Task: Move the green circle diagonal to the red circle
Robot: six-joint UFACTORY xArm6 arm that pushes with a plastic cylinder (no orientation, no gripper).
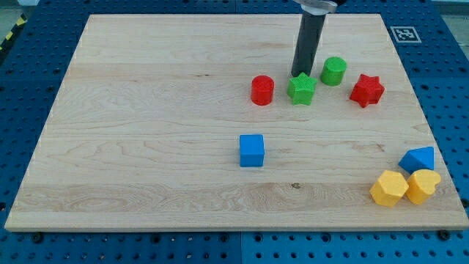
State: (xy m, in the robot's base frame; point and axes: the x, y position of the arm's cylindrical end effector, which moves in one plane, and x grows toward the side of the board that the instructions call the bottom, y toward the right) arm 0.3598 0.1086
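And here's the board (146, 110), with my tip (300, 74) planted right at the top edge of the green star (302, 89), touching or all but touching it; the star's body hides the very end, so contact is hard to call. No jaws on this rod, so there is nothing to open or close and nothing held.

The green circle (333, 70) stands upright just to the view's right of the rod, a short cylinder with its round face up; being round, it shows no long axis and no heading. It sits up and to the right of the star, near it but apart.

The red circle (262, 90) is left of the star, well apart from the green circle. The red star (366, 90) lies right of the green pair.

The rod's upper end is cut off at the view's top.

Count: two green, two red, two blue, namely a cube (251, 150) mid-board and a wedge-like block (418, 158) at bottom right, and two yellow (389, 188) (423, 185) touching each other below it.
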